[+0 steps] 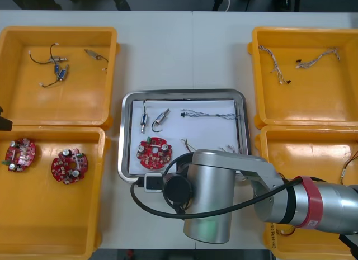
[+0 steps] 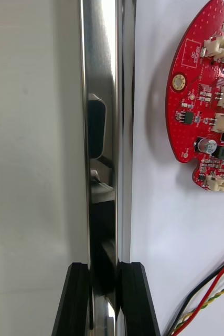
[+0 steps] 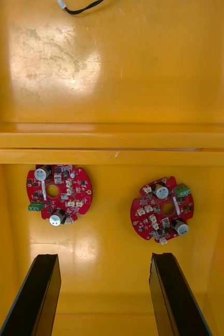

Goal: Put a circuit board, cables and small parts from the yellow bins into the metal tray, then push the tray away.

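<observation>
The metal tray (image 1: 127, 131), white inside, holds a red circuit board (image 1: 155, 152), two small metal parts (image 1: 144, 121), a blue and white cable (image 1: 207, 114) and a red and yellow cable (image 2: 206, 304). My right arm (image 1: 224, 198) reaches across the tray's near edge. In the right wrist view my right gripper (image 2: 105, 265) is shut on the tray's shiny rim (image 2: 104, 131), one finger on each side, with the circuit board (image 2: 206, 105) just inside. My left gripper (image 3: 105, 262) hangs open over the near left yellow bin (image 3: 112, 152), above two circuit boards (image 3: 59, 194).
Far left bin (image 1: 56, 31) holds black cables with small parts. Near left bin (image 1: 56, 131) holds two boards (image 1: 70, 166). Far right bin (image 1: 305, 32) holds twisted cables; the near right bin (image 1: 313, 130) is partly covered by my right arm. Bare table lies beyond the tray.
</observation>
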